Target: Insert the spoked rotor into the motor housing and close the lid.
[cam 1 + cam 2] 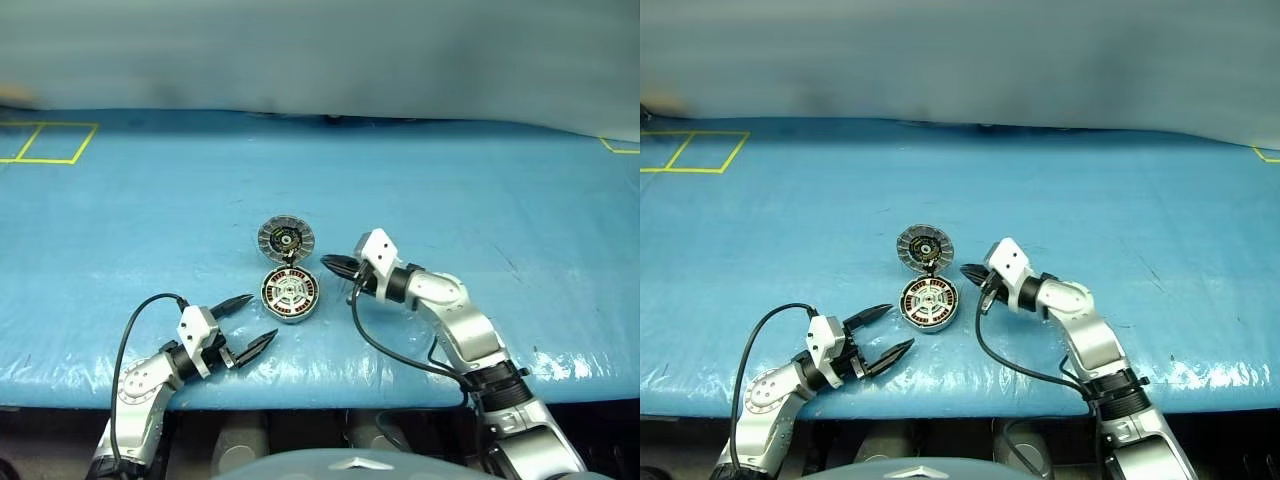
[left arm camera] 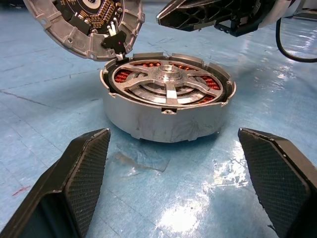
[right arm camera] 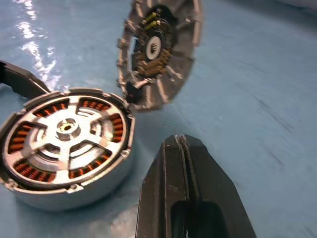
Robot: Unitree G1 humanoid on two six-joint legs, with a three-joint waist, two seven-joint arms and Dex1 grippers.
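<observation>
Blue plastic sheeting covers the surface [image 1: 480, 180]. Near its front edge sits the round metal motor housing [image 1: 290, 295], copper windings showing beneath the silver spoked rotor [image 2: 168, 82] already seated inside. The grey ribbed lid [image 1: 286, 238] stands hinged open on the far side. Closing it likely wants a gentle push from behind. The right tool [image 1: 332, 264], fingers together, points at the housing; the left tool [image 1: 250, 322] waits spread wide.

Rotor [image 2: 168, 82] inside housing [image 2: 168, 116], lid [image 2: 84, 25] open
</observation>
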